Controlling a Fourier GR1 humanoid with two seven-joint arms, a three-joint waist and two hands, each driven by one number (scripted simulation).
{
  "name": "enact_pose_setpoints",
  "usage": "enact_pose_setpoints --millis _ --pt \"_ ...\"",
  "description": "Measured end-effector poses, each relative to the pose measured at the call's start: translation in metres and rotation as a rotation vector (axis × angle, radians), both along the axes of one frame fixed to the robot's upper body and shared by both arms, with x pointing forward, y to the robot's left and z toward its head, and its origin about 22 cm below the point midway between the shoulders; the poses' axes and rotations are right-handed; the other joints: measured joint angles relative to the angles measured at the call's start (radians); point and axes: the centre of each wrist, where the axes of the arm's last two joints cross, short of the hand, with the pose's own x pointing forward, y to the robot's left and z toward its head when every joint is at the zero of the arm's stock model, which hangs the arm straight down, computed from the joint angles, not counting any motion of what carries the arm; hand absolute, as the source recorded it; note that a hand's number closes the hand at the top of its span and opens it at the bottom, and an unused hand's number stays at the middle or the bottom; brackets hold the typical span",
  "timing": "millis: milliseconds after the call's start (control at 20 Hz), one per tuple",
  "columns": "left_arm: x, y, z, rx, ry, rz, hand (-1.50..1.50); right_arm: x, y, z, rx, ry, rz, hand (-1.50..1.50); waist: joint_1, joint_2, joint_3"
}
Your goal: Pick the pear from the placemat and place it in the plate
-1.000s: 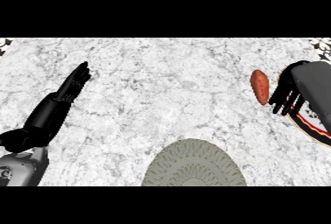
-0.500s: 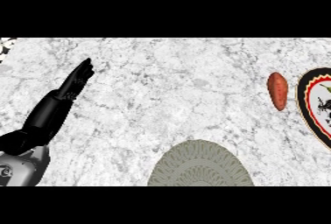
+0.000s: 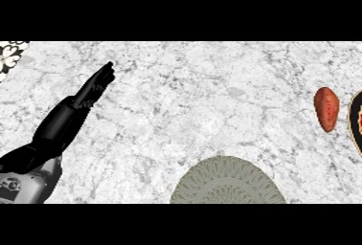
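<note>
A: What takes up most of the view?

B: A white and grey marbled counter (image 3: 198,105), running from edge to edge.

A: And the next largest thing?

B: The left forearm (image 3: 28,179), grey, coming in at the lower left corner. Its black left hand (image 3: 78,103) stretches up and to the right over the counter, fingers straight and together, holding nothing, with the fingertips pointing toward the far side.

A: What about the placemat?

B: The placemat (image 3: 228,182) is a grey-green rounded shape with a fine woven pattern at the bottom centre, cut off by the lower edge of the view. Nothing lies on the part that shows.

A: Where is the pear, then?

B: The only fruit-like thing is 1 reddish-brown elongated object (image 3: 326,108) at the right, lying on the bare counter with its long axis running up and down the view. It sits just beside the plate (image 3: 356,122), on the plate's left, not on it.

A: How much of the plate shows?

B: Only a sliver at the right edge: a dark rim with a pale, red-marked inside.

A: Anything smaller?

B: A patterned black and white corner (image 3: 10,55) at the upper left.

A: The right hand?

B: It shows nowhere in the view.
</note>
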Motion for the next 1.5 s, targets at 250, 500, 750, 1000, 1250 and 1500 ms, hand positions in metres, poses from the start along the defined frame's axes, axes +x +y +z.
enact_pose_setpoints --millis 250,500,750,1000,1250,1500 --pt "0.001 -0.008 0.004 0.000 -0.010 -0.031 0.00 -0.015 -0.017 0.013 -0.180 -0.025 -0.057 1.50 0.022 0.003 0.006" --pt "0.002 -0.011 0.003 -0.006 -0.002 -0.039 0.00 -0.030 -0.032 0.018 -0.294 -0.049 -0.098 1.50 0.021 0.001 0.010" --pt "0.003 -0.013 0.002 -0.010 0.008 -0.039 0.00 -0.043 -0.045 0.018 -0.376 -0.068 -0.125 1.50 0.016 -0.009 0.014" --pt "0.004 -0.013 0.002 -0.013 0.015 -0.029 0.00 -0.054 -0.056 0.013 -0.450 -0.070 -0.138 1.50 0.003 -0.019 0.015" --pt "0.005 -0.010 0.000 -0.011 0.025 -0.012 0.00 -0.064 -0.066 0.001 -0.487 -0.058 -0.150 1.50 -0.012 -0.027 0.015" --pt "0.004 -0.005 -0.003 -0.012 0.039 0.012 0.00 -0.074 -0.076 -0.017 -0.447 -0.080 -0.178 1.50 -0.035 -0.039 0.018"
